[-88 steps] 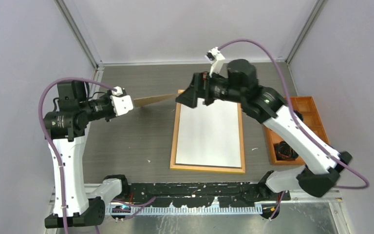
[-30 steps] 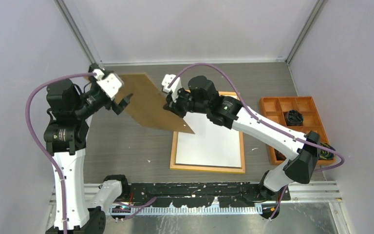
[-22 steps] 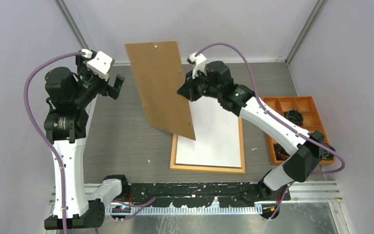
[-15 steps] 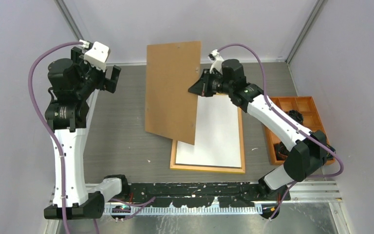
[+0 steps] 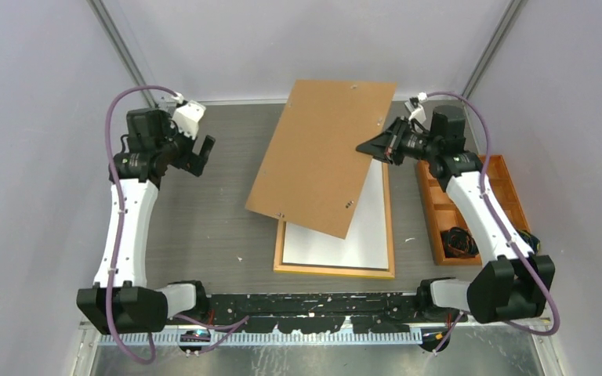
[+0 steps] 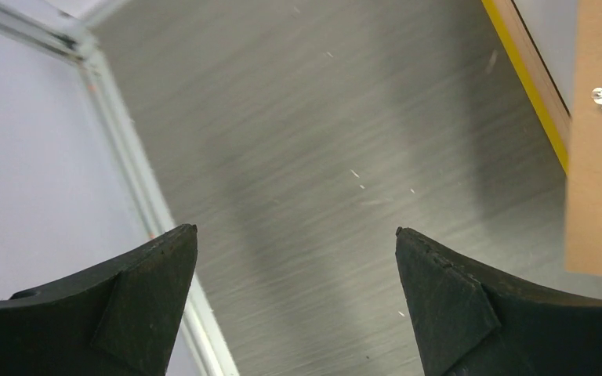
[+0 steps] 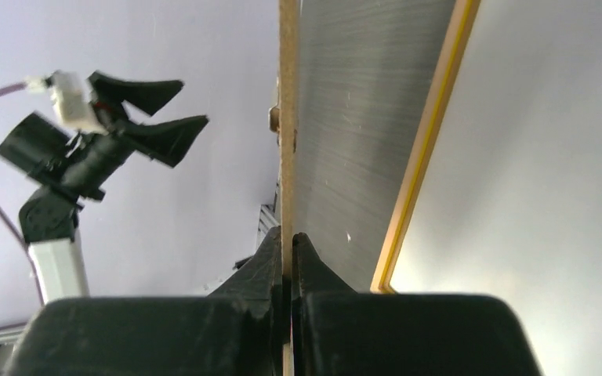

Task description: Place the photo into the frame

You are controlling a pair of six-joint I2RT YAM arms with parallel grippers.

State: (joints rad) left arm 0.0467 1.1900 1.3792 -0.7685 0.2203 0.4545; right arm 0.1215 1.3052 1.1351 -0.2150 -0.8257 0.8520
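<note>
The frame (image 5: 334,270) lies on the table with its tan back up, a yellow edge (image 6: 527,84) showing in the left wrist view. Inside it lies the photo (image 5: 364,231), plain white reverse up, also bright in the right wrist view (image 7: 541,157). My right gripper (image 5: 370,146) is shut on the right edge of a brown backing board (image 5: 321,153), held tilted above the frame's far half and covering much of the photo. That board runs edge-on between my right gripper's (image 7: 288,239) fingers. My left gripper (image 5: 204,154) hangs open and empty at the back left, over bare table (image 6: 296,231).
An orange compartment tray (image 5: 433,223) stands at the right, with black items (image 5: 460,240) in it. The enclosure's walls and metal rail (image 6: 137,188) close in the table at the back and left. The arms' bases sit along the near edge.
The right gripper has swung the backing board from the left side down and over to the right, above the frame. The left arm, free of the board, has drawn back and lowered at the back left.
</note>
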